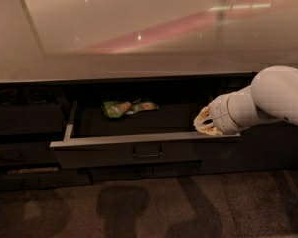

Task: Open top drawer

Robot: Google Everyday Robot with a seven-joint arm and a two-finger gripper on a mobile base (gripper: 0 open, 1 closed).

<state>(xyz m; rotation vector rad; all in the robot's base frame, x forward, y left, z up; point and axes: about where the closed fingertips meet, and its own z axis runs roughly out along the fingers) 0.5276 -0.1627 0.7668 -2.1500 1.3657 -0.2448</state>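
below the pale counter, the top drawer stands pulled well out of the dark cabinet run. its pale grey rim and left side wall are exposed and its floor is open to view. one small bar handle sits at the centre of the long dark front, with nothing touching it. the end effector is at the right end of the drawer, just above the front rim, with its fingers drawn together. whether they rest on the rim or merely hover beside it cannot be told in this dim view.

progress: the opening looks essentially done. what is left, at most, is a short further pull and clearing the arm away.

count: one open drawer; one end effector on one white arm; one handle on that drawer; green snack packets at the back of the drawer, probably two lying touching; at least two narrower closed drawers at left.
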